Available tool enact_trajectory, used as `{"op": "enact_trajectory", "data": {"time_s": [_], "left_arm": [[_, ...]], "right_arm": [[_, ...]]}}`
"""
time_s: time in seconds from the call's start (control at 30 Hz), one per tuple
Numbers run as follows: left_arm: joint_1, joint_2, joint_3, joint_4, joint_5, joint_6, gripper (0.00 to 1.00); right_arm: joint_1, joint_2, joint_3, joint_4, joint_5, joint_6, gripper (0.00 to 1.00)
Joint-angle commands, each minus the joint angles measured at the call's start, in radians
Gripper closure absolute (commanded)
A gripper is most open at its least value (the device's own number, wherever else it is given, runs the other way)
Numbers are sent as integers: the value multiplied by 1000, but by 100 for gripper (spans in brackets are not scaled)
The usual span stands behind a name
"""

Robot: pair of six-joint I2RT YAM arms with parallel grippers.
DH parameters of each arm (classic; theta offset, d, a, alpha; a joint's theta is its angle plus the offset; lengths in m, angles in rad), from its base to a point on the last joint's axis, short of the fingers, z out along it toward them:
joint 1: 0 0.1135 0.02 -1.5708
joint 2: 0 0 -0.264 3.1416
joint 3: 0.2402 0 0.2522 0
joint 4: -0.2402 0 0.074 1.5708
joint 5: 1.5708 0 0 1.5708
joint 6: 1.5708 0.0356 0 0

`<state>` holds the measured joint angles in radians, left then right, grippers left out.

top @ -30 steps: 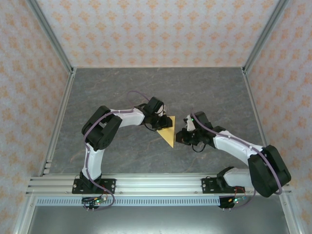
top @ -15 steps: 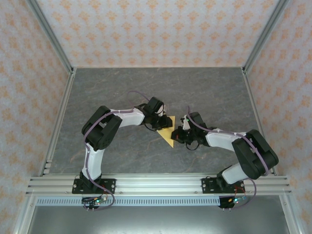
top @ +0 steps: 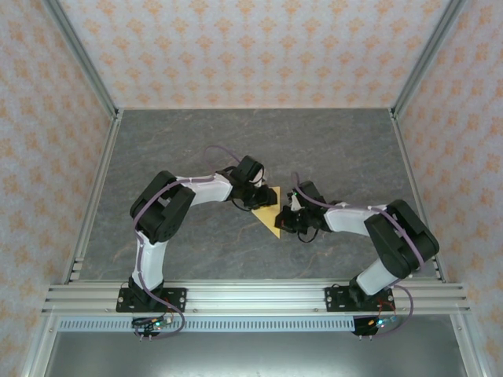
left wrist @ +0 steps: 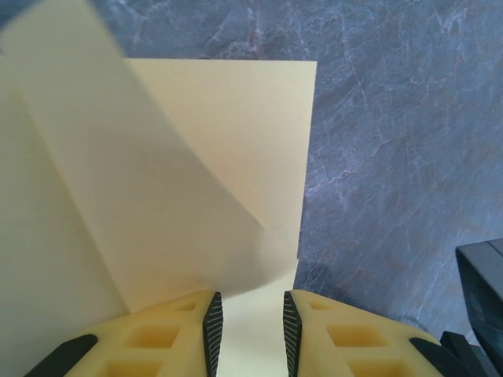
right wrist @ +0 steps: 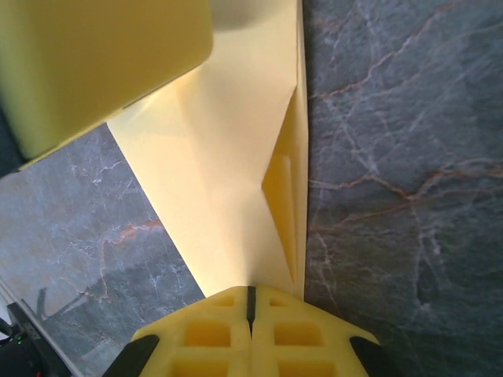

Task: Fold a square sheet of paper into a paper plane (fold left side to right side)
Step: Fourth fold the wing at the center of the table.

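- left gripper (left wrist: 251,326) hovering part-open over square sheet of paper (left wrist: 251,118); loose flap (left wrist: 141,204) likely springing back
- right gripper (right wrist: 251,302) clenching shut at bottom-centre sheet edge; any sliding risking a skewed crease

The top camera looks down from above and behind the arm bases (top: 153,298) across the table (top: 196,141). Each wrist camera hovers close, looking past its fingers (left wrist: 189,330) at the yellow paper (top: 271,216), common to all three.

grey marbled table (top: 196,141), folded yellow paper (top: 270,217)
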<state>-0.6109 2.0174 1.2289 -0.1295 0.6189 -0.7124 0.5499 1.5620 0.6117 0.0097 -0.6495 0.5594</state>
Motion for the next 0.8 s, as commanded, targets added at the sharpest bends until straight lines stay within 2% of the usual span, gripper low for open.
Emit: {"op": "enact_trajectory", "data": {"time_s": [0.0,0.17,0.3,0.5,0.77], "left_arm": [[11,-72,13,-64,-61,39,68],[18,-179,-36,4,-53,54,66],[15,-232,-109,75,9,50,81],[-6,-202,-166,148,97,18,93],[-13,-115,-153,187,130,-27,98]], "right_arm": [[4,43,17,-146,104,-38,98],[6,83,17,-167,124,-40,100],[6,96,23,-171,127,-43,100],[7,94,34,-198,146,-57,100],[10,90,34,-207,151,-61,100]]}}
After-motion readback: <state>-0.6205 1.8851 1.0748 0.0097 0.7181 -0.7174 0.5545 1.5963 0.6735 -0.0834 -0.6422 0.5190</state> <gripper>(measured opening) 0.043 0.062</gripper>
